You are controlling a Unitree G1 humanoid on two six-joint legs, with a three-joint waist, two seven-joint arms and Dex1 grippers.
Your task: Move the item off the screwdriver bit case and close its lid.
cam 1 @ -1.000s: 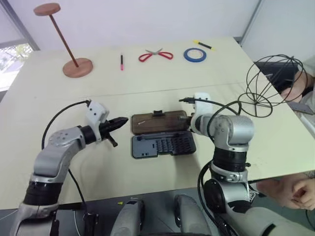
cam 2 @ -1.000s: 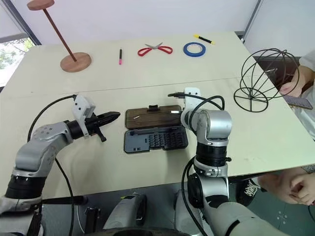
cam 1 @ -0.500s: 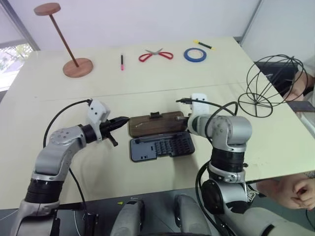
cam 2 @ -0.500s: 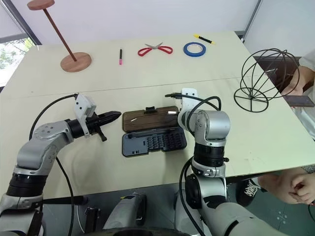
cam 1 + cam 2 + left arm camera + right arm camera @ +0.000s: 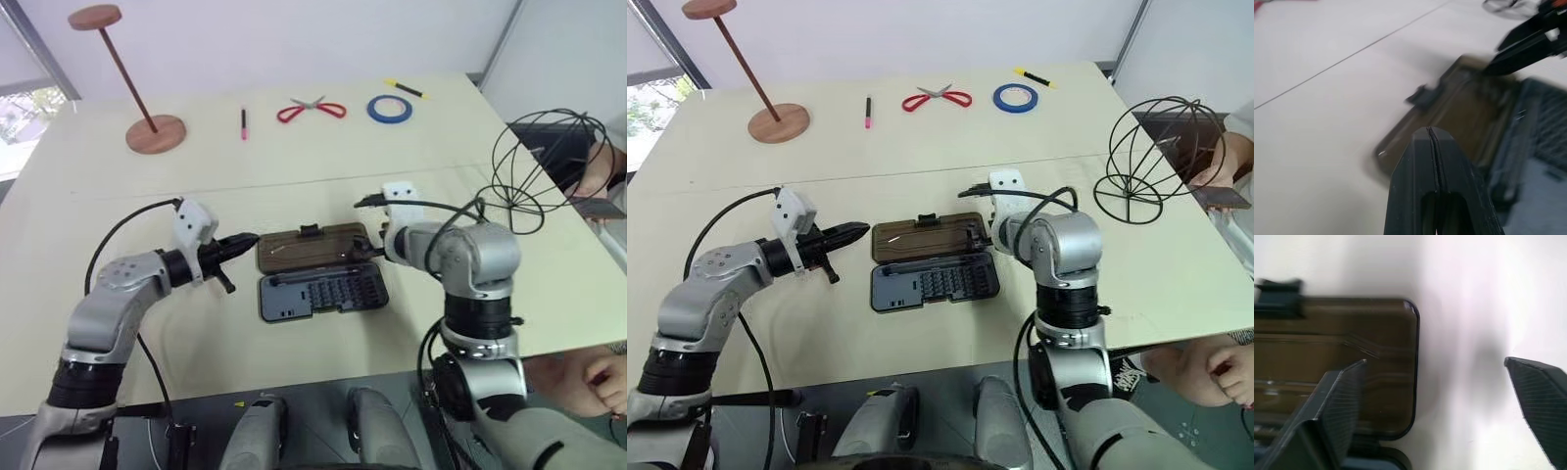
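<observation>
Closing the lid (image 5: 924,237) looks easy: thin, light, stiff plastic; push its far edge. Left gripper (image 5: 854,231) is pinched shut, empty. Right gripper (image 5: 1440,396) is wide apart, empty.

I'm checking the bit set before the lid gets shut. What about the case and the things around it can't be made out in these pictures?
- Bits in the case: too small in the head views to tell types or gaps; blurred in the left wrist view.
- Lid: latch cut off by the right wrist view's edge, near edge partly hidden behind a finger.
- Wire cage: far side cut off by the left wrist view's edge.
</observation>
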